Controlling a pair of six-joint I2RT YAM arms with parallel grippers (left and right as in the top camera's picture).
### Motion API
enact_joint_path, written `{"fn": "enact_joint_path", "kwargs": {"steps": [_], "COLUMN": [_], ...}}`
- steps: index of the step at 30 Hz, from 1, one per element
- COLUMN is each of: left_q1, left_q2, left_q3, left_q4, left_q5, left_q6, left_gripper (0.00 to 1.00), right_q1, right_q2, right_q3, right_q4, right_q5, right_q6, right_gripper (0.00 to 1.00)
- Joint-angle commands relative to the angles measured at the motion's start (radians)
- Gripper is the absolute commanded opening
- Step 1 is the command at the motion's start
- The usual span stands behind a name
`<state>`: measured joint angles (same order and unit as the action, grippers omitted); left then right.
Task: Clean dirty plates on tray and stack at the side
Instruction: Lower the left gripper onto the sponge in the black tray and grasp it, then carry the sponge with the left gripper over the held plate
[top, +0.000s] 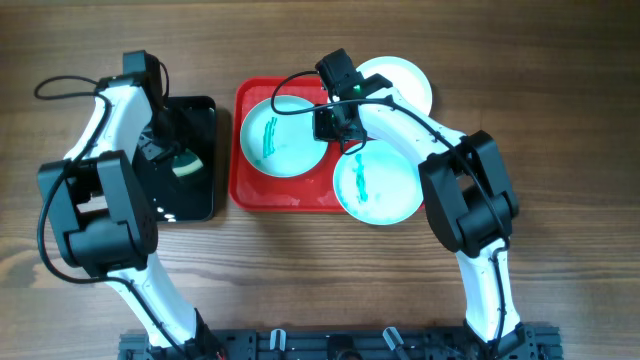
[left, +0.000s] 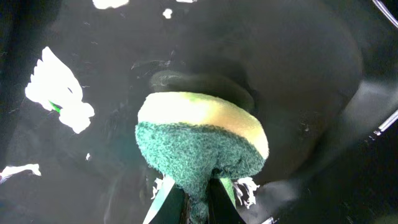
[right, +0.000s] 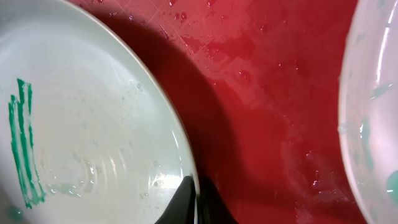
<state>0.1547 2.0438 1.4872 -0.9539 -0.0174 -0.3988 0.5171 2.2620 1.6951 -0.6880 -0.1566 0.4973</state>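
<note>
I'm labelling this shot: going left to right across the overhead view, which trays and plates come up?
Small black rectangular plastic tray → left rim of the large red rectangular plastic tray → pale turquoise round plate with green smear → second smeared pale turquoise plate. The white round plate is omitted: it overlaps that one sideways.

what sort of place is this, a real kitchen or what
Probably a robot test bench, not a kitchen: two arms mounted at a plain wooden table, a red tray with green-smeared plates, and a sponge in a black tray.
</note>
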Motion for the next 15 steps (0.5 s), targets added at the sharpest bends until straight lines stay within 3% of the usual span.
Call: {"fn": "enact_joint_path", "kwargs": {"steps": [1, 8, 15], "left_q1": [0.000, 0.000, 0.000], "left_q2": [-0.076, -0.172, -0.172], "left_q3": [0.087, 0.088, 0.088], "left_q4": [-0.047, -0.129, -0.190], "left_q5": [0.017, 0.039, 0.035], "left_q6": [0.032, 0.185, 0.239], "left_gripper": [0.04, 0.04, 0.04], "right_q1": [0.002, 0.002, 0.002], "right_q2": [0.039, 0.039, 0.039], "right_q3": [-0.002, -0.002, -0.002], "right_q4": [-0.010, -0.012, -0.012], "right_q5": [0.021, -0.005, -0.018], "right_q6": [0.000, -0.025, -0.027], "right_gripper": [0.04, 0.04, 0.04]}}
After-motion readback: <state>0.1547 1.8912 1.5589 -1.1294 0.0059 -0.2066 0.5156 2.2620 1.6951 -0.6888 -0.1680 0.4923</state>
